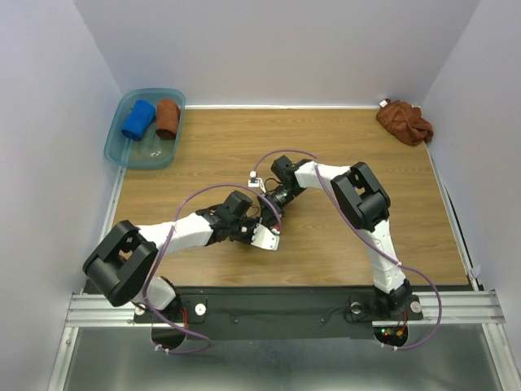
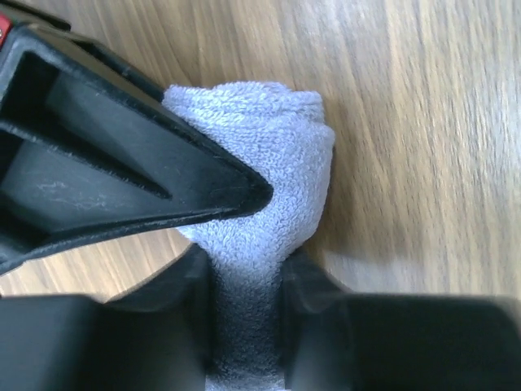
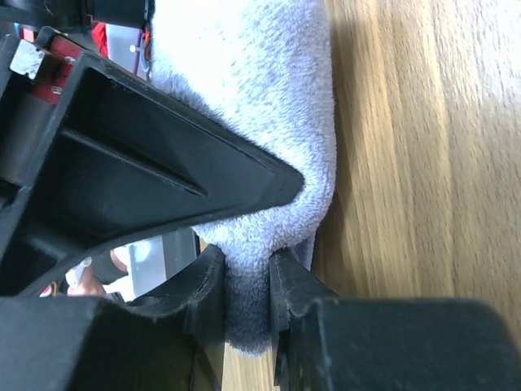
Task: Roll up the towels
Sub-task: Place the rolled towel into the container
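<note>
A light grey towel (image 2: 269,138), bunched into a thick roll, lies on the wooden table (image 2: 423,163). My left gripper (image 2: 248,277) is shut on one end of it, the terry cloth squeezed narrow between the fingers. In the right wrist view my right gripper (image 3: 247,285) pinches a fold of the same grey towel (image 3: 260,81). From above, the left gripper (image 1: 259,223) and the right gripper (image 1: 275,204) meet at mid-table and hide most of that towel. A rust-brown towel (image 1: 404,120) lies crumpled in the back right corner.
A translucent blue tub (image 1: 114,142) stands at the back left corner, holding a blue roll (image 1: 137,119) and a brown roll (image 1: 167,118). White walls close in the table on three sides.
</note>
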`<action>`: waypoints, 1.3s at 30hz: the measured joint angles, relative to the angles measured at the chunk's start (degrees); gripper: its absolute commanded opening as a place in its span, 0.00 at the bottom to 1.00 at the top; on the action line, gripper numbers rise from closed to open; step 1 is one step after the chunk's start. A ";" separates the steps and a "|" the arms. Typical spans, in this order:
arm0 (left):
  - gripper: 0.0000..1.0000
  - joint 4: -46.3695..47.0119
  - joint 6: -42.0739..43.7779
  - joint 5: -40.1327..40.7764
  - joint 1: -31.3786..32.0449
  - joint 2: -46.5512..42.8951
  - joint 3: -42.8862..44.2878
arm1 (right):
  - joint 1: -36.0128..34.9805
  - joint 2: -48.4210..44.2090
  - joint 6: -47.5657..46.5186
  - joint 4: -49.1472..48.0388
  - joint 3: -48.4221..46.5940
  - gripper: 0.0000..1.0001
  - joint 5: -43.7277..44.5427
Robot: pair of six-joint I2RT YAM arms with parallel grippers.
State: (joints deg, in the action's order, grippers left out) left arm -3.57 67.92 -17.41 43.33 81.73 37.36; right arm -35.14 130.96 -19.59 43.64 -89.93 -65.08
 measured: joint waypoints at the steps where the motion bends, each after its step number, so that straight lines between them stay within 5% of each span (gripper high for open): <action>1: 0.01 -0.07 0.00 0.02 0.04 -0.09 0.02 | 0.07 0.00 -0.04 0.13 0.00 0.46 0.00; 2: 0.00 -0.15 -0.20 0.04 0.07 -0.15 0.04 | 0.22 0.00 -0.15 0.48 -0.07 0.55 -0.31; 4: 0.00 -0.50 -0.83 0.07 0.09 -0.50 0.07 | 0.92 0.00 -0.17 1.18 -0.31 0.94 -0.42; 5: 0.00 -0.94 -1.29 0.07 0.09 -0.85 0.13 | 1.27 0.00 0.09 1.79 -0.57 1.00 -1.92; 10: 0.00 -9.25 -6.91 -1.55 -2.14 -3.74 1.53 | 6.12 -3.54 1.44 2.78 -0.68 1.00 -0.76; 14: 0.00 -17.92 -13.20 -4.11 -11.54 -3.63 8.98 | 16.04 -8.74 3.13 2.56 -0.59 1.00 1.53; 19: 0.00 -24.76 -21.77 -8.28 -28.70 3.69 29.64 | 26.16 -18.78 4.44 2.19 2.56 1.00 2.78; 24: 0.00 -27.80 -29.46 -9.86 -45.70 15.45 53.99 | 25.20 -24.24 4.37 2.45 6.54 1.00 2.75; 30: 0.00 -30.40 -36.74 -7.58 -57.51 34.62 85.07 | 24.06 -24.35 4.28 2.95 9.42 1.00 3.13; 34: 0.00 -30.99 -40.44 -6.58 -60.83 41.38 89.35 | 24.17 -24.33 3.96 2.89 9.53 1.00 3.32; 39: 0.00 -30.27 -43.91 -5.20 -60.65 44.44 84.15 | 24.17 -24.35 3.34 2.91 11.10 1.00 3.65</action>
State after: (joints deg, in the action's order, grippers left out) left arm -33.85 24.01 -22.61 -17.32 126.17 121.51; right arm -10.96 106.61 -16.25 46.54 -78.83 -61.43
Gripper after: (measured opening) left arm 0.368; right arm 0.999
